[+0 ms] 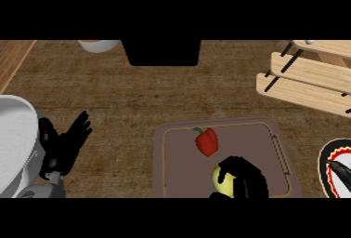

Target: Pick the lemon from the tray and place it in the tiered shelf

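A: What else sits on your counter (137, 93)?
B: You've a red pepper (207, 142), stem pointing away; a white vessel (99, 45) beside a black block (165, 51) at the far edge; a red-and-black plate (334, 162) at the right.

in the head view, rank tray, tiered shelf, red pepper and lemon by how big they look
1. tray
2. tiered shelf, cut off by the view's edge
3. red pepper and lemon: unsure, since the right robot hand hides much of the lemon
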### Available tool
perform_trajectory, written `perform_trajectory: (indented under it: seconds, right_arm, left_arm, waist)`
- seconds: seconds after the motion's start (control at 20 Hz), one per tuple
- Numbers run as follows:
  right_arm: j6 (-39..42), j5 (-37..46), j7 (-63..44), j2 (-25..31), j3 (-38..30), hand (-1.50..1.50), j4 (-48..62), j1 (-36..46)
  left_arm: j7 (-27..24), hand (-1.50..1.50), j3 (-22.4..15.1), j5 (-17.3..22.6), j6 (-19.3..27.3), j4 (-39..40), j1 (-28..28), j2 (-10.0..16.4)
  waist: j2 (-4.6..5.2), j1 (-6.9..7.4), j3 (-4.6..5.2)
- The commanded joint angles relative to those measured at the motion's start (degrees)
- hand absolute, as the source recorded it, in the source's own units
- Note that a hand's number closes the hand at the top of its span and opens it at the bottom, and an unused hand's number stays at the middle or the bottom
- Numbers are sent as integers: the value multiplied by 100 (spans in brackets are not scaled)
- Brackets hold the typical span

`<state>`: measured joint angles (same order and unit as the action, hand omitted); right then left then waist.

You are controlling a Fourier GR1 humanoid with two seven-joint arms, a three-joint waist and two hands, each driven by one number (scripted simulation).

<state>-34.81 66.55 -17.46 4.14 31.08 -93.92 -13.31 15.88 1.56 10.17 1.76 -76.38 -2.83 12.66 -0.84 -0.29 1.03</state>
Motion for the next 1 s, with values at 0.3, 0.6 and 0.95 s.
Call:
perform_trajectory:
  seconds: [0.3,0.6,0.95]
  right_arm:
    - [3638,-2659,-875,934,-1483,150,-827,1257]
    - [4339,-2548,-2095,1331,-2020,150,-2707,1770]
    - [5381,-3299,-3483,1900,-3432,150,-4026,2733]
  left_arm:
    - [-88,0,14,-4,-137,78,-34,29]
    - [-39,0,215,106,-152,149,-48,55]
    - [338,0,94,-19,-19,-158,-71,28]
  waist:
    - [95,45,-95]
    - [65,-17,-92]
    - [60,-16,-97]
